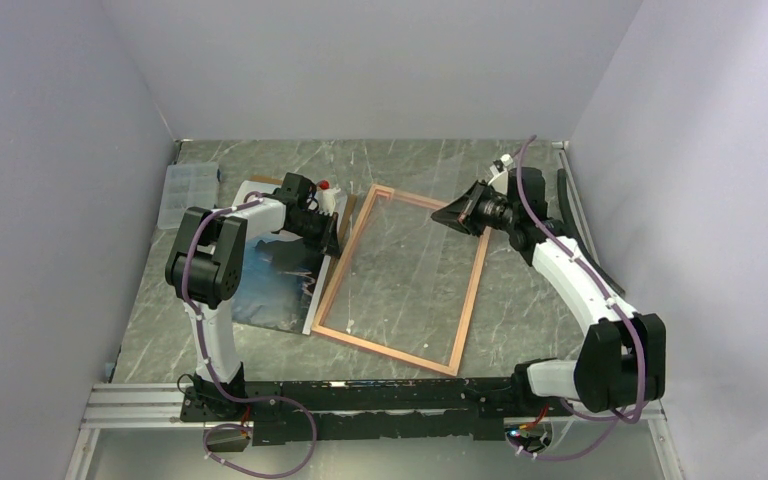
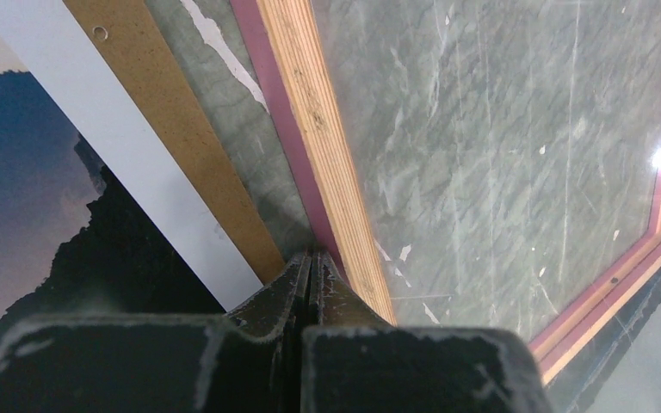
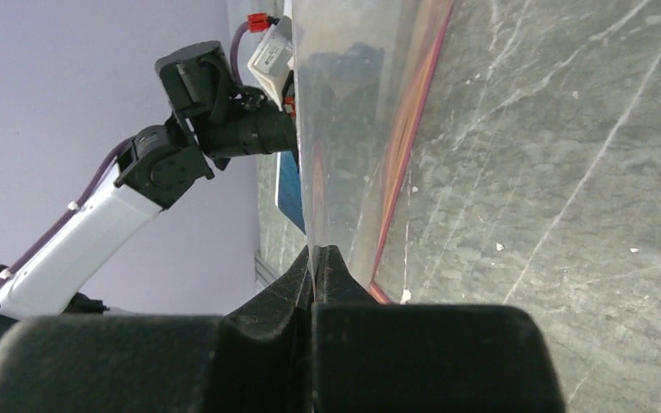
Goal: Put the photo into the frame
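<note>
Top external: frame (image 1: pixel 332 290) lies back-up, photo (image 1: pixel 270 285) at its 9 o'clock, left gripper (image 1: pixel 335 240) shut on nothing evident and right gripper shut on a clear plastic sheet at its 10 and 1 o'clock rails; prep stage, next needs the sheet laid in the frame.

Soft even overhead light, faint shadows, white glare spot on the frame (image 2: pixel 323 129), wrist-view foregrounds blurred

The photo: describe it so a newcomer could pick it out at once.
On the grey marbled table, find the large pink-and-wood frame. The photo lies just left of it, partly under the left arm. Unlike the plain brown backing board at its edge, it is a white-bordered print of dark mountains.
</note>
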Tool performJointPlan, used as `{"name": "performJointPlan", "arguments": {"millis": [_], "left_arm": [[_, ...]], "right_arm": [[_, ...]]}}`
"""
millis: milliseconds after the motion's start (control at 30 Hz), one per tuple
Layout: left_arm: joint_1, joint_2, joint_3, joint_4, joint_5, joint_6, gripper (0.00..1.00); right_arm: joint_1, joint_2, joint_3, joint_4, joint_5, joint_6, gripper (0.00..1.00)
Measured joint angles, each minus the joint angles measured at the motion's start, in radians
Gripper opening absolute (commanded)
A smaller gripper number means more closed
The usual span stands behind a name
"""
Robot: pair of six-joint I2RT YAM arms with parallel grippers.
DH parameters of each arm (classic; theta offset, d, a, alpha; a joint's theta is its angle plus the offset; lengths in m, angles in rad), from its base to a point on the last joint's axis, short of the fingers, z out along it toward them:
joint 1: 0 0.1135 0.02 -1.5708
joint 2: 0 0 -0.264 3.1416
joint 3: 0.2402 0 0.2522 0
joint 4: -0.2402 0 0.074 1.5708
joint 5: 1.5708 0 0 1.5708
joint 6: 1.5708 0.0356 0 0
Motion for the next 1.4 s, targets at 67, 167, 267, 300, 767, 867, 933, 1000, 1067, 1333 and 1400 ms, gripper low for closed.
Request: {"name": "performJointPlan", "arguments": {"millis": [67,167,267,300,767,867,933,1000,1067,1333,1400], "left_arm": [[0.000,0.000,0.000,0.000,0.000,0.000,0.03],[0.000,0.000,0.000,0.000,0.000,0.000,0.03],[0.000,0.000,0.000,0.000,0.000,0.000,0.03],[0.000,0.000,0.000,0.000,0.001,0.000,0.03],[-0.002,0.000,0.000,0.000,0.002,0.000,0.03],[-0.002,0.000,0.000,0.000,0.002,0.000,0.03],[-0.002,0.000,0.000,-0.002,0.002,0.000,0.03],[-0.002,0.000,0.000,-0.002,0.002,0.000,0.03],[-0.002,0.000,0.000,-0.002,0.002,0.000,0.03],[-0.002,0.000,0.000,-0.002,0.002,0.000,0.03],[-0.002,0.000,0.000,-0.003,0.002,0.000,0.03]], "right_arm": [[0.010,-0.002,0.000,0.009,0.000,0.001,0.00],[0.024,-0.007,0.000,0.019,-0.001,0.005,0.00],[0.042,-0.013,0.000,0.028,-0.006,0.013,0.00],[0.046,-0.014,0.000,0.030,-0.008,0.016,0.00],[0.059,-0.050,-0.079,0.145,-0.029,0.103,0.00],[0.085,-0.050,-0.076,0.158,-0.015,0.126,0.00],[0.117,-0.044,-0.062,0.159,0.011,0.143,0.00],[0.150,-0.037,-0.038,0.155,0.039,0.153,0.00],[0.177,-0.032,-0.018,0.147,0.069,0.159,0.00],[0.197,-0.033,0.001,0.090,0.140,0.172,0.00],[0.198,-0.034,0.003,0.074,0.155,0.174,0.00]]}}
